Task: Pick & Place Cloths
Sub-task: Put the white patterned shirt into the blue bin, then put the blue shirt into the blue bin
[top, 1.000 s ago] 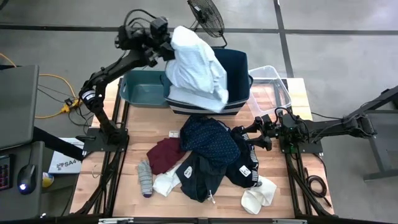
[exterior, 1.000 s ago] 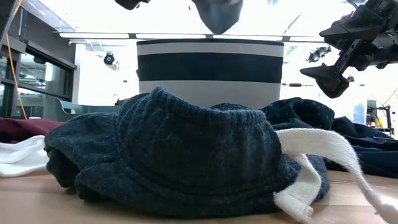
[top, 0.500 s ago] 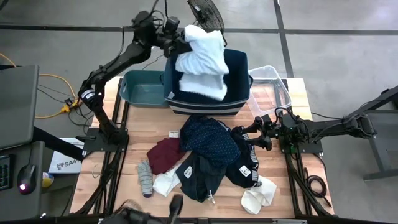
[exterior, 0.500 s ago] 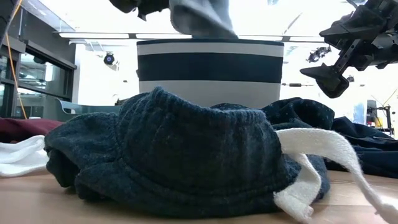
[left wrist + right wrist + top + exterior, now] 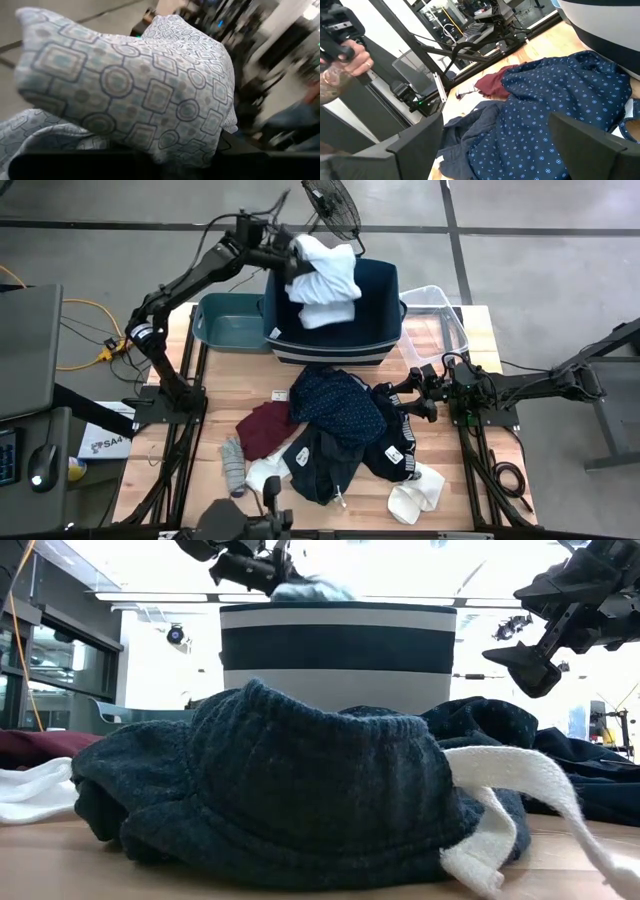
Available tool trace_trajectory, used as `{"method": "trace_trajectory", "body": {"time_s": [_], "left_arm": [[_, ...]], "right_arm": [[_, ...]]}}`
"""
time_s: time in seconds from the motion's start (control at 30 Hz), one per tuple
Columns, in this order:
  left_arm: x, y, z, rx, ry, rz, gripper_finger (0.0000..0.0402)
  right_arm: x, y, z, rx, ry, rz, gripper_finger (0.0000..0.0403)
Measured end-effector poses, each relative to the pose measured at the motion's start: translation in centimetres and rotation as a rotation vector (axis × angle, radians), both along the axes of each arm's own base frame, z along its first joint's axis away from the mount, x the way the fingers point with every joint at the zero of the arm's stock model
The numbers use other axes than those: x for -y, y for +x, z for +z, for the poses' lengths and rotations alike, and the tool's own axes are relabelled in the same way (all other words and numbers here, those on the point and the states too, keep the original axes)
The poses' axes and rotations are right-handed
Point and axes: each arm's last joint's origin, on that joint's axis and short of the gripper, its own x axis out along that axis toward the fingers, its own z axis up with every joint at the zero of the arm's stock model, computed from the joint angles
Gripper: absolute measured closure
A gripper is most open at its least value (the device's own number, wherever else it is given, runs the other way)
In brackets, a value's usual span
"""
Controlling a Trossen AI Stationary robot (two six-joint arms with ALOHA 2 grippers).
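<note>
Right now the left tool (image 5: 287,258) is clenched on the pale blue-white cloth (image 5: 325,270) over the navy bin (image 5: 385,290). Released off-centre, its trailing fold may catch the bin's rim. Right tool (image 5: 412,402) waits spread beside the navy dotted cloth (image 5: 340,405).

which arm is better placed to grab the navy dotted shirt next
Right. The right gripper is open beside the navy dotted shirt in the pile, while the left gripper is shut on the pale blue-white cloth over the navy bin.
</note>
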Motion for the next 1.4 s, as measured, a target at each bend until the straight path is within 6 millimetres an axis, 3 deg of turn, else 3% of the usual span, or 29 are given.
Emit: {"method": "trace_trajectory", "body": {"time_s": [0.53,0.8,1.13,1.23,1.4], "left_arm": [[4.9,3.7,-2.6,-0.392,0.363,0.07,0.0332],[5.7,4.8,-4.9,-0.588,0.435,0.079,0.0329],[5.5,4.8,-4.5,-0.569,0.463,0.094,0.0106],[5.6,4.7,-4.3,-0.571,0.462,0.112,0.0076],[6.5,3.8,-3.3,-0.564,0.45,0.116,0.0073]], "right_arm": [[0.0,0.0,0.0,0.0,0.0,0.0,0.005],[0.0,0.0,0.0,0.0,0.0,0.0,0.005],[0.0,0.0,0.0,0.0,0.0,0.001,0.005],[0.0,0.0,0.0,0.0,0.0,0.001,0.005],[0.0,0.0,0.0,0.0,0.0,0.0,0.005]]}}
